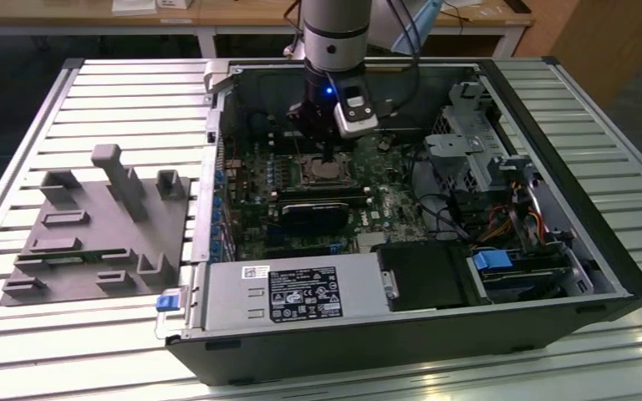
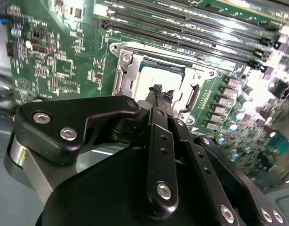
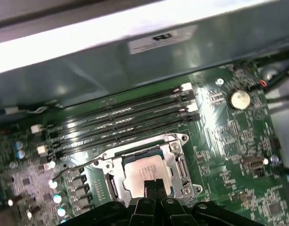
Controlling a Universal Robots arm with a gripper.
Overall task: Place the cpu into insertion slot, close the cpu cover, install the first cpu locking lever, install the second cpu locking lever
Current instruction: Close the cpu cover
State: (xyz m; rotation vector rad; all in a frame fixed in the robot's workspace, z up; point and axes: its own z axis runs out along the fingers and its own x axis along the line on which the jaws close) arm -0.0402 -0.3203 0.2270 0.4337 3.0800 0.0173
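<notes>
Arm: silver-grey tube w/ dark joint band, blue LED, pale grey cam box at wrist. Gripper: black linkage plates, silver screws, narrow black fingers.

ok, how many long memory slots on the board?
More than 4. First memory slot nearest the case wall, second, third, then fourth nearest the cpu, all parallel in the first wrist view. More are hidden from that view, on the cpu's other side.

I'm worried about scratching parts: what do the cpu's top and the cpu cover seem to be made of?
The cpu: seemingly metal, with a matte silvery-grey top that takes a soft, even glare. The cpu cover: probably thin stamped sheet metal with a brighter finish, going by the sharp glints along its edges and bent tabs.
</notes>
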